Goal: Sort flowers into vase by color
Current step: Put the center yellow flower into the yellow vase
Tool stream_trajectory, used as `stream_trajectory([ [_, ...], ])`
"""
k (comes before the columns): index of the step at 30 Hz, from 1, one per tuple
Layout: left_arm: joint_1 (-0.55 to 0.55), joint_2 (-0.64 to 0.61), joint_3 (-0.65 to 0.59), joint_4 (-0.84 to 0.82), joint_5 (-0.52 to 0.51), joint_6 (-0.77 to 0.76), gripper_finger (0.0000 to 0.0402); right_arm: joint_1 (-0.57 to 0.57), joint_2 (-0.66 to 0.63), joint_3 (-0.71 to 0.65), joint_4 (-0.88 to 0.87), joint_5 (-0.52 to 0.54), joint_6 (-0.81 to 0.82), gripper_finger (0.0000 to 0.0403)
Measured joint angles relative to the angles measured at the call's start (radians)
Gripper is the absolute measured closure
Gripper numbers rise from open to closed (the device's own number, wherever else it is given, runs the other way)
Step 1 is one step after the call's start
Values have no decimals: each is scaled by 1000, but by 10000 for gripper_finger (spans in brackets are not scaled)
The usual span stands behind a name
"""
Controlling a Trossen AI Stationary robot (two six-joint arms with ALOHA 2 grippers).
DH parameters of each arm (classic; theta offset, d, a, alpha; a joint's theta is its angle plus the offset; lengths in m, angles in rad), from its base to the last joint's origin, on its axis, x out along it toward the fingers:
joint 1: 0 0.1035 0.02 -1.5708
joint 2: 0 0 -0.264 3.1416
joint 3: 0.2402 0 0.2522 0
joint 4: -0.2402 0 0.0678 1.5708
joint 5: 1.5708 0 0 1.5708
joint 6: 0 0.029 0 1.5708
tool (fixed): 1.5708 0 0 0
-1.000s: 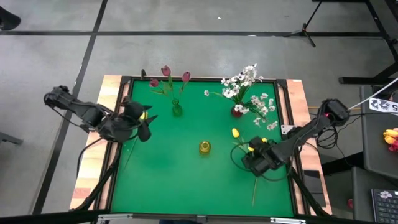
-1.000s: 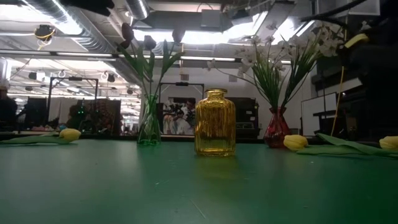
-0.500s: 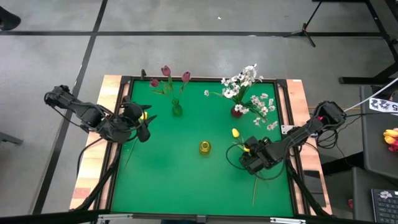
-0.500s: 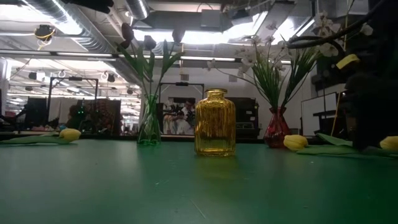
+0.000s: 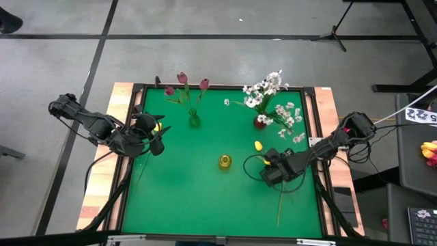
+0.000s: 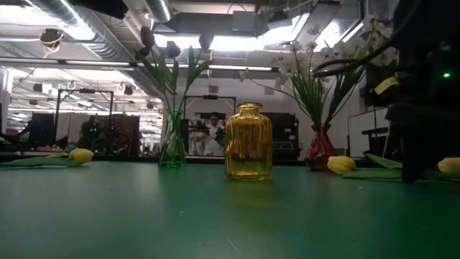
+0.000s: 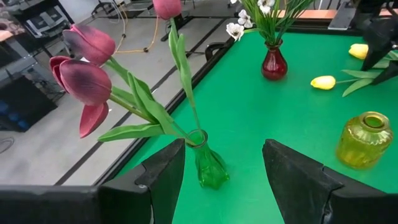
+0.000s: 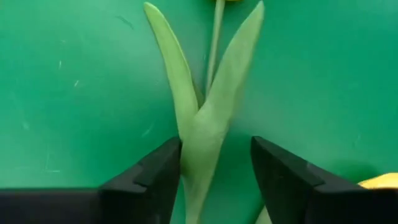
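Near the table's right, my right gripper (image 8: 216, 146) (image 5: 268, 175) points down, open, over a yellow tulip lying flat. Its fingers stand on either side of the stalk where the two leaves (image 8: 202, 124) join. A second yellow tulip head (image 5: 258, 145) lies just beyond. At the table's left edge, my left gripper (image 7: 224, 162) (image 5: 157, 135) hovers open and holds nothing; another yellow tulip (image 6: 80, 155) lies under it. The yellow vase (image 5: 224, 161) stands mid-table. Maroon tulips stand in a green vase (image 5: 194, 121), white blossoms in a red vase (image 5: 260, 122). My right gripper comes from above, its fingers across the tulip's stalk at the leaf base (image 8: 198, 140). One finger (image 8: 163, 168) stands right against the leaf edge; whether it touches, I cannot tell. A strip of mat shows between the other finger and the leaf. The tulip lies on the mat.
A raised dark frame (image 5: 205, 87) runs around the green mat. A long green stalk (image 5: 278, 205) lies toward the near right corner. There is bare mat in front of the yellow vase (image 6: 249, 141) and across the near left.
My right gripper has sunk toward the mat and shifted toward the table's left, ending over the yellow tulip's stalk. The flowers and vases have stayed where they were.
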Motion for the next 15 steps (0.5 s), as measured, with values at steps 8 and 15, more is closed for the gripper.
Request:
stream_trajectory([
  [8, 0, 0, 0, 0, 0, 0, 188, -16, 2, 0, 39, -21, -23, 334],
  [15, 0, 0, 0, 1, -9, -1, 188, -18, 8, 32, 71, 49, -23, 383],
])
